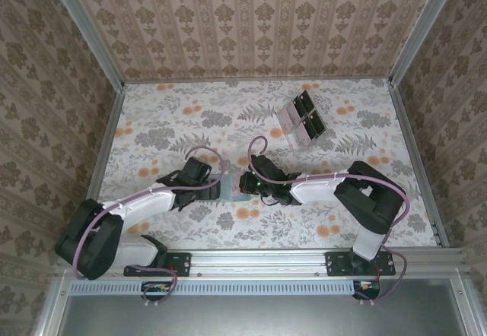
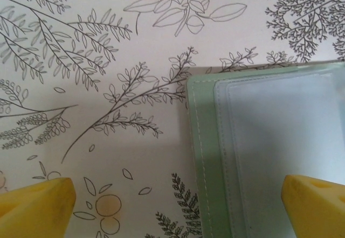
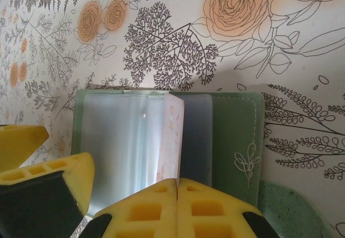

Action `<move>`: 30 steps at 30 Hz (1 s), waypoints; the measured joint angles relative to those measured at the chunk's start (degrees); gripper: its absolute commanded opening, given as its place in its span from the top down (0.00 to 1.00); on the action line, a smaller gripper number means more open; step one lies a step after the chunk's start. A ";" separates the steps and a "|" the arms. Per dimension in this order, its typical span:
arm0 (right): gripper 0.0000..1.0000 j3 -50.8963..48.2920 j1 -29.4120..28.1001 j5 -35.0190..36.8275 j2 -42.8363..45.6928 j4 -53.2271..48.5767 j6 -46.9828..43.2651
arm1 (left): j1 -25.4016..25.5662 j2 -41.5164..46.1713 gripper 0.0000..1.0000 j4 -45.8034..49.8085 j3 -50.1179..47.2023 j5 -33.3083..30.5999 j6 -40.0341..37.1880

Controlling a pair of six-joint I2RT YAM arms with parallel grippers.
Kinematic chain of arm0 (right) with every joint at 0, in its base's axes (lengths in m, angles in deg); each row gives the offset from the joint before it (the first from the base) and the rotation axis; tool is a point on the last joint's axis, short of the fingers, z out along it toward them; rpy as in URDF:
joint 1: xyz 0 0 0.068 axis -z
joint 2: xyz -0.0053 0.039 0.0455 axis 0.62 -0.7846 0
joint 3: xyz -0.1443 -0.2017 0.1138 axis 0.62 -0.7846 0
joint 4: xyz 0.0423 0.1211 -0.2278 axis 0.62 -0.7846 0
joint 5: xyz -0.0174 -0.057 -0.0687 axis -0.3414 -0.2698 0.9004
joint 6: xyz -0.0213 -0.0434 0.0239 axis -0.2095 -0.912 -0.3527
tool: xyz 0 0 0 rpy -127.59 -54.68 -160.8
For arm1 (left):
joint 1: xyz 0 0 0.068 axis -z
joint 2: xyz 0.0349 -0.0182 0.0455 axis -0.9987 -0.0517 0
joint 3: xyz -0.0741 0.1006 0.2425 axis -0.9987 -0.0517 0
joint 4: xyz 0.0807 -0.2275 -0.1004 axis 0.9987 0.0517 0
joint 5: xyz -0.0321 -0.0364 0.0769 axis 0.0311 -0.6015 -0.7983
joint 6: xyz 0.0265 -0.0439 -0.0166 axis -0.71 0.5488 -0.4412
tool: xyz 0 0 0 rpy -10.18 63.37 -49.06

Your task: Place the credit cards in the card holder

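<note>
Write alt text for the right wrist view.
The right gripper, jaws shut, pinches a pale pink credit card on edge over the open green card holder, which lies flat on the floral table. Clear plastic sleeves show inside the holder.

The dull-green card holder (image 3: 237, 130) lay open and flat on the flowered table (image 1: 152, 123), between the two arms, its stitched cover and clear, pale grey-green inner sleeves facing up (image 2: 200, 141) (image 1: 230, 187). One pale pinkish-white credit card (image 3: 171, 135) stood on edge at the holder's middle fold, among the sleeves, its near end pinched in the closed right gripper (image 3: 178, 183). More pale credit cards (image 1: 288, 113) stood in a clear rack (image 1: 303, 123) well apart, toward the table's back.
</note>
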 measured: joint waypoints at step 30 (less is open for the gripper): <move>1.00 -3.85 2.25 -7.65 -0.35 11.93 1.44 | 0.26 -1.51 0.00 3.96 0.48 -2.69 10.82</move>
